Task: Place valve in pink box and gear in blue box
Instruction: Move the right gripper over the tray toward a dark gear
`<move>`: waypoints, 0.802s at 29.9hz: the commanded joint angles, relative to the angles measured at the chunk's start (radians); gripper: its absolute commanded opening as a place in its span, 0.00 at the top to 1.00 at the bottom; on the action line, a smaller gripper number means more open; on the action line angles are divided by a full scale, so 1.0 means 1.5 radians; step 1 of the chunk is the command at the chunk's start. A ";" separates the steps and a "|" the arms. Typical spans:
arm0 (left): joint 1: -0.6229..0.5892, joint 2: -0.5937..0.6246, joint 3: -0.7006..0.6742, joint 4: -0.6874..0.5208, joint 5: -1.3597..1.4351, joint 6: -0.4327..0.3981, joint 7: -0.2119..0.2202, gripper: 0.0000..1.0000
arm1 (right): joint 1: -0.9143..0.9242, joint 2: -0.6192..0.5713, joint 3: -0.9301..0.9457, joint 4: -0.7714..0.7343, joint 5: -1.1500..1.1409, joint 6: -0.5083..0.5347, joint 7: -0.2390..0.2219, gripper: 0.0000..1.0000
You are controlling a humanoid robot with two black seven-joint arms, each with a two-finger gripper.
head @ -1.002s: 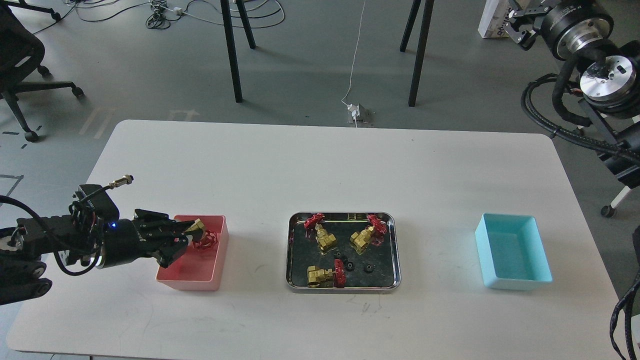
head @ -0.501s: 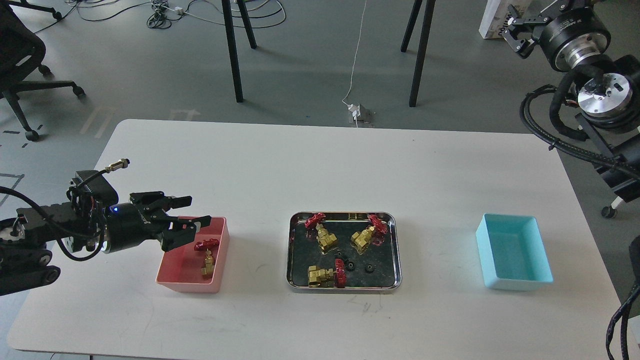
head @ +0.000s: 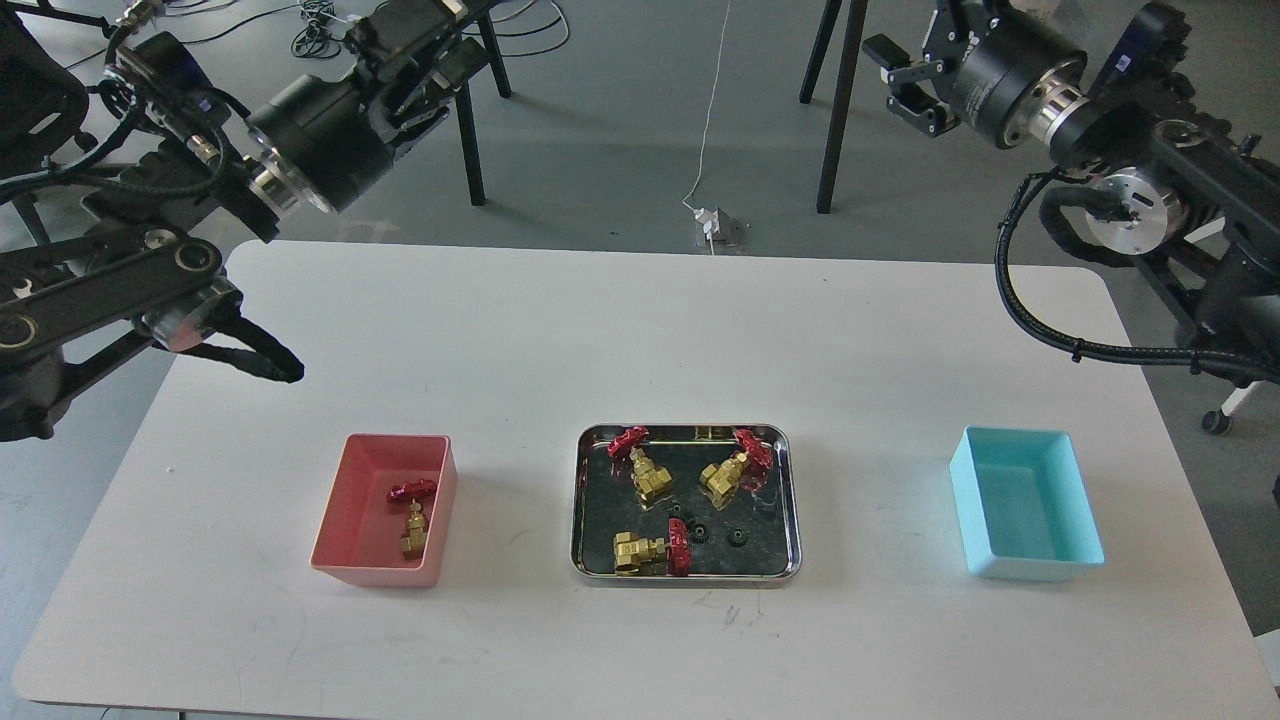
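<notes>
One valve (head: 411, 518) lies inside the pink box (head: 345, 505), long axis near-to-far, red wheel at the far end. Three more valves and small black gears (head: 700, 529) sit in the steel tray (head: 790, 500) between it and the blue box (head: 1080, 500). Left gripper (head: 425, 60) and right gripper (head: 905, 85) are raised beyond the table's far edge; how far open either stands, I cannot tell.

Four valves in all: one valve (head: 412, 516) in pink box (head: 345, 500), three more in steel tray (head: 579, 500) — one at back left (head: 643, 468), one at back right (head: 733, 470), one at front left (head: 648, 549). Three tiny black gears on tray: first (head: 676, 513), second (head: 699, 531), third (head: 737, 537). One pink box. One blue box (head: 1083, 490). One steel tray. One white table (head: 640, 330). Two robot arms: left gripper (head: 425, 50), right gripper (head: 905, 85).
</notes>
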 commanded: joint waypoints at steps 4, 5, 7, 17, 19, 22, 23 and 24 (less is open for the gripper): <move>0.001 -0.062 -0.120 0.067 -0.227 -0.220 0.000 0.01 | 0.080 -0.093 -0.293 0.217 -0.239 0.089 0.001 0.00; 0.001 -0.076 -0.120 0.079 -0.227 -0.231 0.000 0.01 | 0.102 -0.095 -0.341 0.239 -0.272 0.106 0.001 0.00; 0.001 -0.099 -0.116 0.100 -0.226 -0.234 0.000 0.01 | 0.152 -0.094 -0.425 0.267 -0.349 0.128 0.001 0.00; 0.055 -0.146 -0.117 0.116 -0.222 -0.233 0.000 0.01 | 0.215 0.042 -0.640 0.284 -0.530 0.128 -0.011 0.06; 0.061 -0.146 -0.118 0.115 -0.222 -0.234 0.000 0.01 | 0.215 0.075 -0.661 0.276 -0.531 0.128 -0.015 0.17; 0.067 -0.145 -0.119 0.114 -0.223 -0.239 0.000 0.01 | 0.208 0.125 -0.677 0.218 -0.533 0.128 -0.019 0.29; 0.071 -0.145 -0.120 0.114 -0.223 -0.239 0.000 0.01 | 0.205 0.140 -0.678 0.200 -0.534 0.128 -0.019 0.31; 0.074 -0.145 -0.120 0.114 -0.223 -0.239 0.000 0.01 | 0.203 0.153 -0.678 0.185 -0.534 0.128 -0.019 0.33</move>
